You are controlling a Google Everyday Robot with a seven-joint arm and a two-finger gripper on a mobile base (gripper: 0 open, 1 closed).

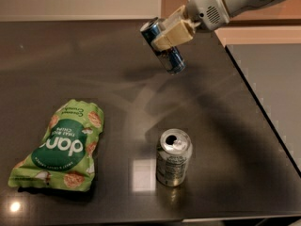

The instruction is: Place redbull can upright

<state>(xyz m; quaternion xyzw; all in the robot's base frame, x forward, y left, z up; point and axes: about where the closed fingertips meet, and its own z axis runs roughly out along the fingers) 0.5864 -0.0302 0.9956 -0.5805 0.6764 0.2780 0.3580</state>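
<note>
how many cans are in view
2: the redbull can, tilted in the gripper above the far counter; the soda can, upright near the front edge. None appears hidden.

The gripper (165, 37), seen at top centre, is formed of blocky cream fingers (173, 33) — behind it, a rounded pale-grey wrist (206, 7) is perforated with small holes.
</note>
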